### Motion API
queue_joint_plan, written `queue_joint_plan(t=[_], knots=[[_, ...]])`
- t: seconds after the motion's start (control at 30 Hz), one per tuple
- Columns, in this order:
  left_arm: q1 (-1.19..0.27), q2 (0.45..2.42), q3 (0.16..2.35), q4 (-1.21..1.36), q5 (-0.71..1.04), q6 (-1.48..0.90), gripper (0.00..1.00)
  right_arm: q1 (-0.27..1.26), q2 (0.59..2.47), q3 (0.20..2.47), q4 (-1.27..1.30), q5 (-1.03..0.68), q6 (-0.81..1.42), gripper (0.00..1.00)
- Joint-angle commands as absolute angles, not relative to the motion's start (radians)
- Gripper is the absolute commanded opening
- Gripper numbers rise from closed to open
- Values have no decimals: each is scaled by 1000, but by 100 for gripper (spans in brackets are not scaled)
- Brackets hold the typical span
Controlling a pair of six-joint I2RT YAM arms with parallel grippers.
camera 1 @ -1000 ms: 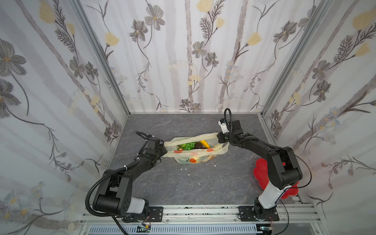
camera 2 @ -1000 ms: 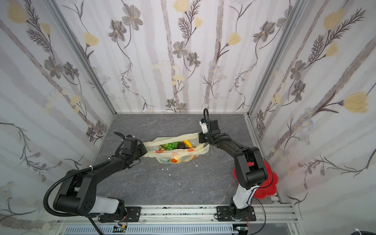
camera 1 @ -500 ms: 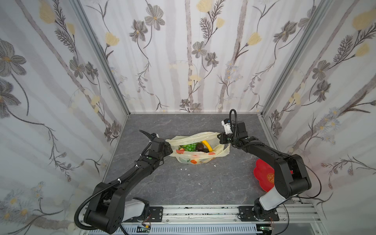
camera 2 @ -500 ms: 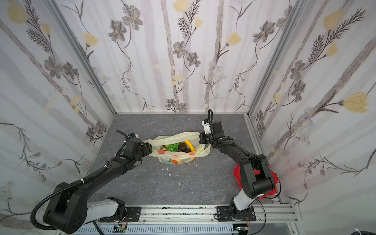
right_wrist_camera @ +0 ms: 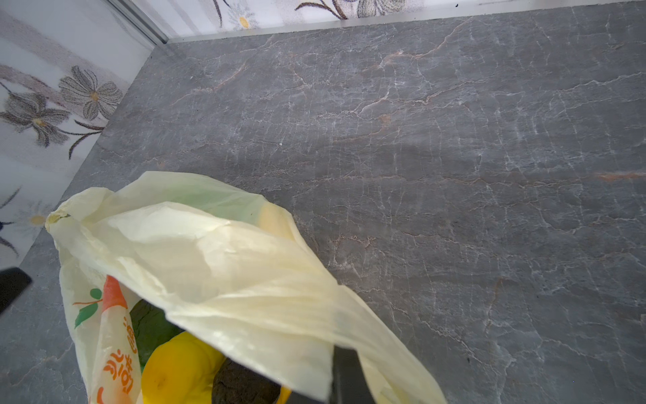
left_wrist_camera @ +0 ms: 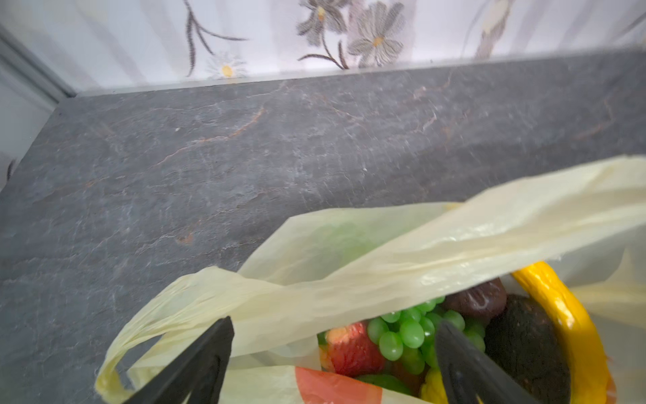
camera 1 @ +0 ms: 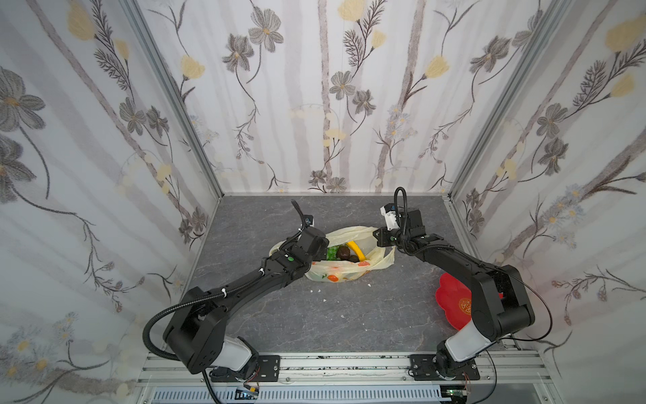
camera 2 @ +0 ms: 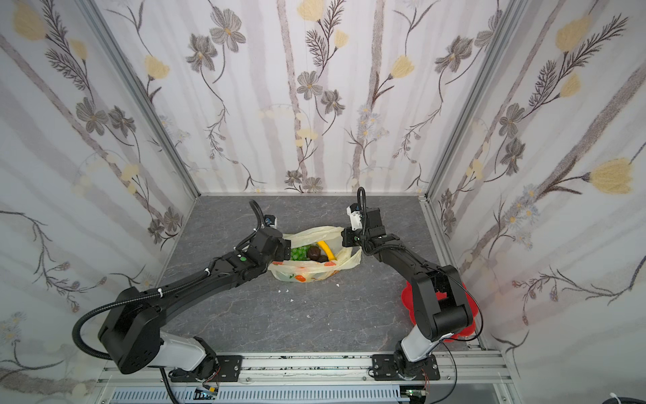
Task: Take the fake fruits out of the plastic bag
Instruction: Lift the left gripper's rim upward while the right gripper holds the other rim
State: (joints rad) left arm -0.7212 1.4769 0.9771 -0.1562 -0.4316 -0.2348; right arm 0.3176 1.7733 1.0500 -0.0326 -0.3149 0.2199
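Toward 4 o'clock on the grey surface (camera 1: 314, 314), a red dish (camera 1: 451, 300) lies partly under the right arm; at centre sits the pale yellow bag (camera 1: 335, 274), mouth open, fruits (camera 1: 344, 252) inside: green grapes (left_wrist_camera: 405, 332), a strawberry (left_wrist_camera: 353, 349), a banana (left_wrist_camera: 559, 307), dark brown pieces (left_wrist_camera: 479, 297); at its 9 o'clock rim the left end effector (left_wrist_camera: 334, 323) gapes wide, gripping nothing; at 3 o'clock the right end effector (camera 1: 380, 241) is clamped on the bag's rim.
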Motion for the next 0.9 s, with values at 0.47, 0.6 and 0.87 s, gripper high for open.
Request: queue_joint_plan(t=[0.47,0.6,0.87], knots=[[-668,1766,1143,-135,-533,-17,74,313,1818,1109,-15,-329,209,0],[-615,1780,1197,-121,-444,-46,53,312,1831,1109,-18,-312,203,0],[-437,1895,1287,-104,-258,-182,15,317,1896,1172,-1,-291,204,0]])
